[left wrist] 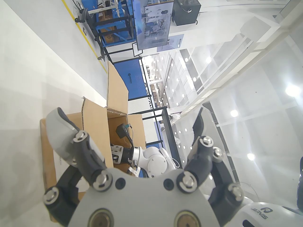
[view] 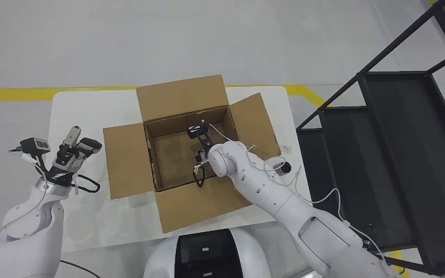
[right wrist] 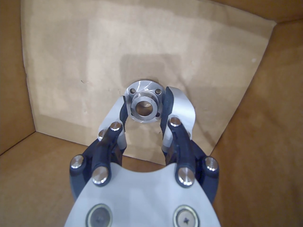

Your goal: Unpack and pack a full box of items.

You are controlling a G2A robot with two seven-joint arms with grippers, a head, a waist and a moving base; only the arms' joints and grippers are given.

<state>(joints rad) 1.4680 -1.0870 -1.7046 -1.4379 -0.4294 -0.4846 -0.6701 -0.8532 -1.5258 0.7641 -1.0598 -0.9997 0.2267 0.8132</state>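
An open cardboard box [view: 125,160] stands in the middle of the white table [view: 90,111], its four flaps folded outward. My right arm goes down into it. On the box floor [right wrist: 71,48] lies a round metal flange [right wrist: 143,90] with a centre bore and bolt holes, and my right gripper [right wrist: 145,106] is closing on it, a finger on each side. The right gripper [view: 199,161] is low inside the box in the top view. My left gripper [view: 75,142] is open and holds nothing, raised over the table's left end, outside the box [left wrist: 94,119].
The left flap [view: 124,161] reaches toward my left arm. A black metal stair frame [view: 389,139] stands just right of the table. A yellow floor line [view: 42,92] runs behind the table. Bare tabletop lies left of and in front of the box.
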